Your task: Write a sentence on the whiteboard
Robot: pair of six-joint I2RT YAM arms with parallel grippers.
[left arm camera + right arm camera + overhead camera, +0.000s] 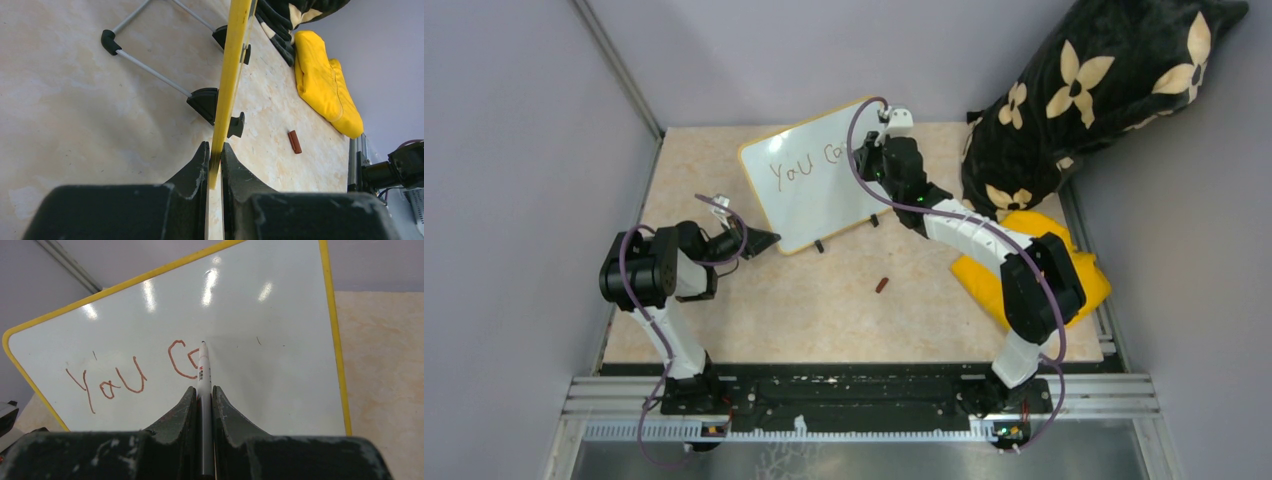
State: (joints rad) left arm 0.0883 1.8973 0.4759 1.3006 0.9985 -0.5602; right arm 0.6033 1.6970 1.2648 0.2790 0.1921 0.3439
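Note:
The whiteboard (809,205) stands tilted at the back of the table on small black feet, its frame yellow. My left gripper (764,240) is shut on the frame's lower left corner; in the left wrist view the yellow edge (232,65) runs up from between the left gripper (215,147). My right gripper (203,388) is shut on a white marker (204,371), whose tip touches the board (280,340). The sentence (130,377) reads "You C" in reddish-brown, with a further stroke begun at the tip. From above, the right gripper (869,160) covers the end of the writing.
A small red-brown cap (882,285) lies on the table in front of the board, also seen as the cap (295,141). A yellow cloth (1034,270) lies at the right under the right arm. A black flowered cushion (1094,90) leans in the back right corner.

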